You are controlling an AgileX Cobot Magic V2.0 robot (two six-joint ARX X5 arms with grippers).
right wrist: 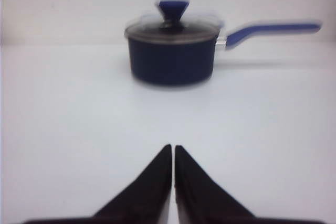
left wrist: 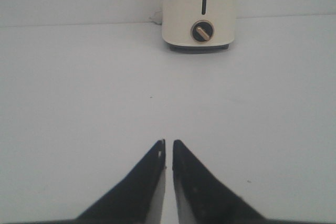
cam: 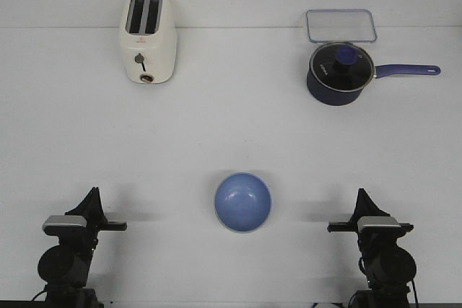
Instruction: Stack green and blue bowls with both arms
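The periwinkle blue bowl (cam: 242, 201) sits upright on the white table near the front, midway between the two arms. A thin pale edge shows along its near rim. I cannot tell whether that is the green bowl under it, and no separate green bowl is in view. My left gripper (cam: 92, 192) rests at the front left, shut and empty, well left of the bowl; in the left wrist view (left wrist: 169, 141) its tips are nearly touching. My right gripper (cam: 359, 193) is moving at the front right, shut and empty, which the right wrist view (right wrist: 173, 146) also shows.
A cream toaster (cam: 147, 37) stands at the back left and also shows in the left wrist view (left wrist: 199, 11). A dark navy saucepan (cam: 339, 73) with a glass lid and a long handle stands at the back right and shows in the right wrist view (right wrist: 172, 51). A clear lidded container (cam: 341, 25) lies behind it.
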